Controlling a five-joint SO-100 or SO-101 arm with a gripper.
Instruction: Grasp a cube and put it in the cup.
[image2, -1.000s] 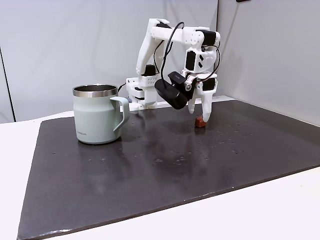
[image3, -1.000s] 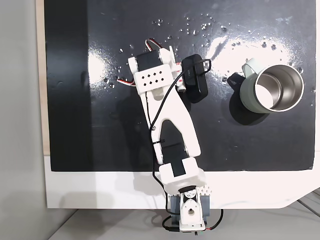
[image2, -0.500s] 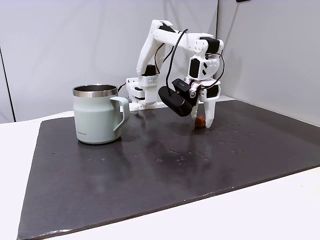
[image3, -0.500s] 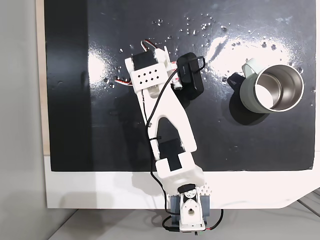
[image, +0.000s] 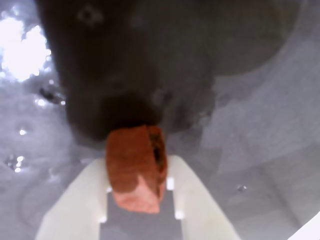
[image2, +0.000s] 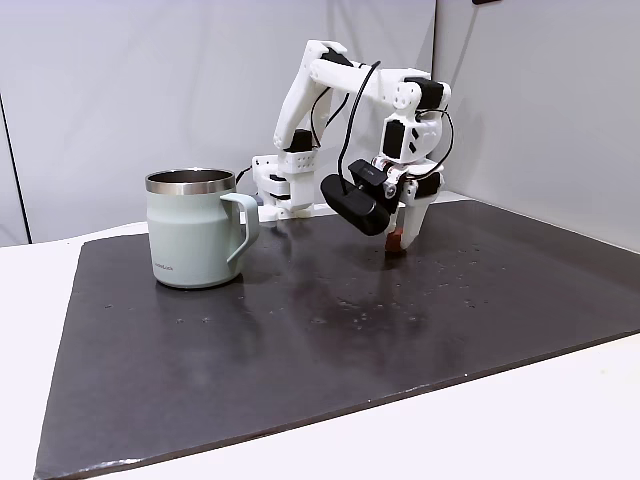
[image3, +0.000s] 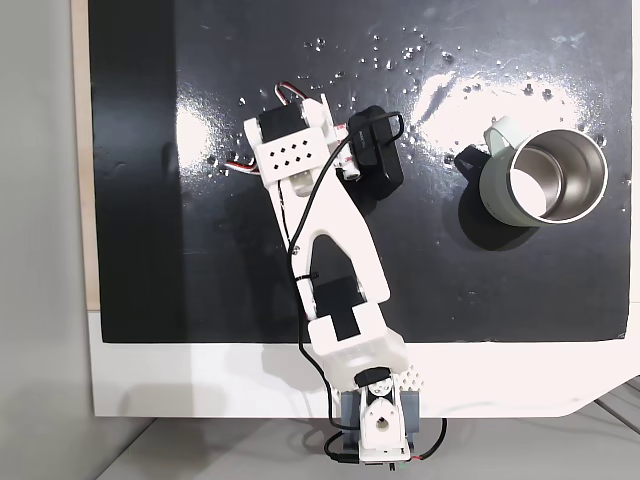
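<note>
Cube (image: 136, 167) now sits between the two pale fingers (image: 75, 200) in the wrist view, its sides touching both, so the gripper (image2: 398, 243) is closed on it. In a fixed view (image2: 397, 240) the reddish block sits at the fingertips, and it still rests on the dark mat (image2: 300, 340). A second ago the cube lay on the mat with the fingertips straddling it, and the arm was at about the same height. Since then the wrist has drawn back a little, which the view from above also shows as a shift of the arm's upper link.

Judgement: grasp achieved, lift not yet begun. Cup (image2: 193, 228) stands upright, well apart to the left in this fixed view, mouth open and unobstructed (image3: 545, 180). Remaining: carry the cube across above the steel rim, then release. Risk: the cube is tiny and held near the fingertips, so it could slip in transit.
</note>
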